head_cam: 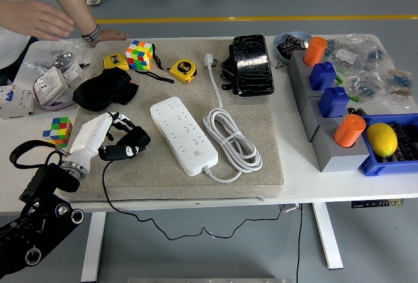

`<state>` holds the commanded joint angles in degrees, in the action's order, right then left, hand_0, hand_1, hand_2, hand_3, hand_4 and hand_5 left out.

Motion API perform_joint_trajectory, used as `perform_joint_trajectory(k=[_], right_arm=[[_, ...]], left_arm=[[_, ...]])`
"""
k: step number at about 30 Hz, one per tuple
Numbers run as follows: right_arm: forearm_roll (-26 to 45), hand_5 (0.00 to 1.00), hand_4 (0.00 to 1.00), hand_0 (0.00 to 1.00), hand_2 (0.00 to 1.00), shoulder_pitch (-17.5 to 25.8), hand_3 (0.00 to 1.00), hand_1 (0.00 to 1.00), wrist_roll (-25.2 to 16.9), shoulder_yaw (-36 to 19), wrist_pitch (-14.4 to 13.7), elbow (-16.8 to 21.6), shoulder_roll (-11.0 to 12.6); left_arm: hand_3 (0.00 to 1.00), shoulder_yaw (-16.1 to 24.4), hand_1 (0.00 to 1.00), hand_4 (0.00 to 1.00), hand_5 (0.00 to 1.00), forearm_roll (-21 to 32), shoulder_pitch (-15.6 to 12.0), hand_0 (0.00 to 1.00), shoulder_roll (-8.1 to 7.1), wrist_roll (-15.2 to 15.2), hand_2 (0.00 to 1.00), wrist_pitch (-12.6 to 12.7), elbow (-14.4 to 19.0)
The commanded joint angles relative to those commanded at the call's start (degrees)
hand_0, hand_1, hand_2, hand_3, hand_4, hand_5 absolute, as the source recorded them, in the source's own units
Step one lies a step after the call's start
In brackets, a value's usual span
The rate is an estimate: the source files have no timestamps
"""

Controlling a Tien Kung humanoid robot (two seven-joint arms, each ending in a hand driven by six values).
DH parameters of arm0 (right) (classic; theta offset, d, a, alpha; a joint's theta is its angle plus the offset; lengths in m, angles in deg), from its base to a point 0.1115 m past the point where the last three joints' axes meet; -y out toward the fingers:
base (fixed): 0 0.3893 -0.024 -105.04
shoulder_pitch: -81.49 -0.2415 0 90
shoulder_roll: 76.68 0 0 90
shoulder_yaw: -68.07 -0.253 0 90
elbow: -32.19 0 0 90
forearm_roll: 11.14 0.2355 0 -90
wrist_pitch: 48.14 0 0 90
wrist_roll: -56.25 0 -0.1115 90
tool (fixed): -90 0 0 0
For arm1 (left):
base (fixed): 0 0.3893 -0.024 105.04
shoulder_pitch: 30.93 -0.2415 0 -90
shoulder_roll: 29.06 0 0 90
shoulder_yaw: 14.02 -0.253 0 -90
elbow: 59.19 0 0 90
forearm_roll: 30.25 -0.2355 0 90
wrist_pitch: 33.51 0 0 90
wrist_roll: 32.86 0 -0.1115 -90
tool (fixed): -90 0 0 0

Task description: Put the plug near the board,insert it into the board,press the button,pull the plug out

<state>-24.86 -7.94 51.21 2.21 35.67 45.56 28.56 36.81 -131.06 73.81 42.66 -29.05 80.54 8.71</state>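
Fingers (121, 123) of the left hand (108, 136) curled around a black plug (130, 144), held low over the grey mat (261, 159) at about nine o'clock from the white power strip (183, 134), just beside it but apart. Black cable trailing from the plug toward six o'clock, off the table (307, 188) edge. At eleven o'clock of the table, a person's hand (40, 19) raised, open. Right hand out of view.

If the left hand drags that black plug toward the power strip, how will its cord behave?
Probably floppy: the thin black cord curls off the mat and sags below the table edge, so it may tug back. The black plug looks light in the left hand.
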Motion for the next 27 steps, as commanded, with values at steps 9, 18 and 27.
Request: perform_joint_trajectory(k=[9,18,27], right_arm=[[0.02,0.327,0.812,0.492,0.524,0.21,0.510,0.536,0.01,-0.41,0.04,-0.05,-0.19],[2.32,0.324,0.811,0.493,0.524,-0.08,0.511,0.538,0.10,1.80,0.09,-0.68,-0.39],[5.10,0.325,0.812,0.492,0.525,-0.90,0.510,0.538,1.06,4.45,0.17,-1.37,-0.16]], left_arm=[[0.718,1.28,0.699,0.998,0.492,1.19,-1.17,0.503,-0.57,-0.43,0.723,-0.09,2.72],[0.694,4.80,0.674,0.998,0.477,16.43,-1.56,0.504,-0.03,-9.64,0.686,2.08,4.09],[0.628,11.46,0.628,0.986,0.398,28.52,-1.98,0.487,0.11,-14.69,0.634,-1.12,3.95]])
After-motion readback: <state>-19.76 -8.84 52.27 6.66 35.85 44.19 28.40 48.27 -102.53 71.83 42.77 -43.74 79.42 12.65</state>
